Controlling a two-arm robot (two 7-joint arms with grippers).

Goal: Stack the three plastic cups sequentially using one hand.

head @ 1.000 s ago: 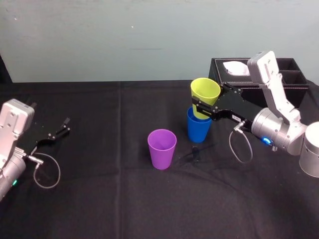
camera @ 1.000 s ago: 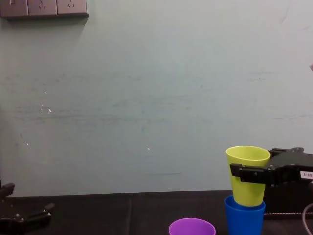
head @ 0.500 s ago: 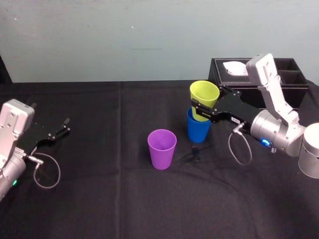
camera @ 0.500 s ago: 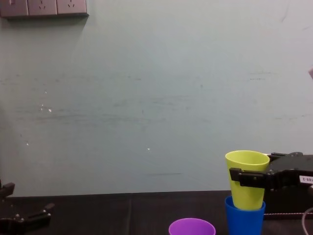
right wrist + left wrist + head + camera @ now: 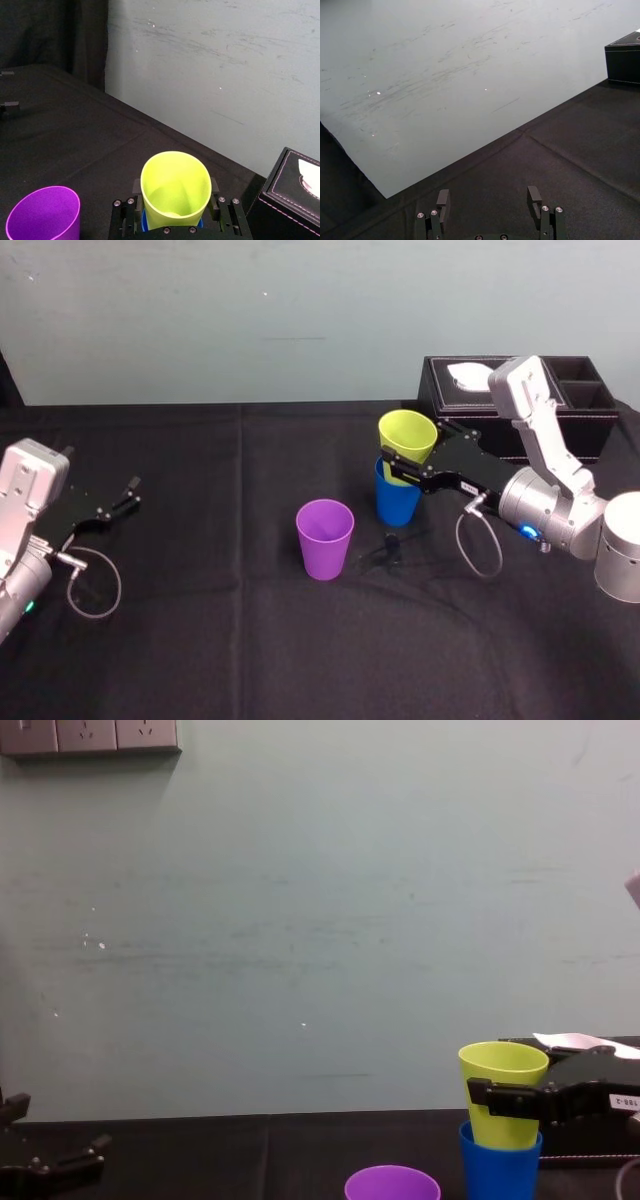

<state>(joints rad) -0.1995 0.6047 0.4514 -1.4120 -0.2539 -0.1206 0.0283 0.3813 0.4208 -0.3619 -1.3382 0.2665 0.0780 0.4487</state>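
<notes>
- The base of the yellow-green cup [image 5: 406, 436] is hidden inside the blue cup [image 5: 397, 502].
- The chest view's lower edge cuts off the purple cup [image 5: 392, 1184] and the blue cup's bottom.

Smooth tapered plastic cups, three: one blue cup [image 5: 398, 502], one yellow-green cup [image 5: 407, 434], one purple cup [image 5: 324, 538]. Items of type black leather tissue box [image 5: 447, 405]: one. Black robot grippers, two: left gripper [image 5: 128, 496], right gripper [image 5: 393, 462].

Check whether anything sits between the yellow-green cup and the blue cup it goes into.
Nothing visible. The right gripper holds the yellow-green cup with its base inside the blue cup's mouth. The purple cup stands apart to the left, the tissue box behind. The left gripper is parked, open, far left.
</notes>
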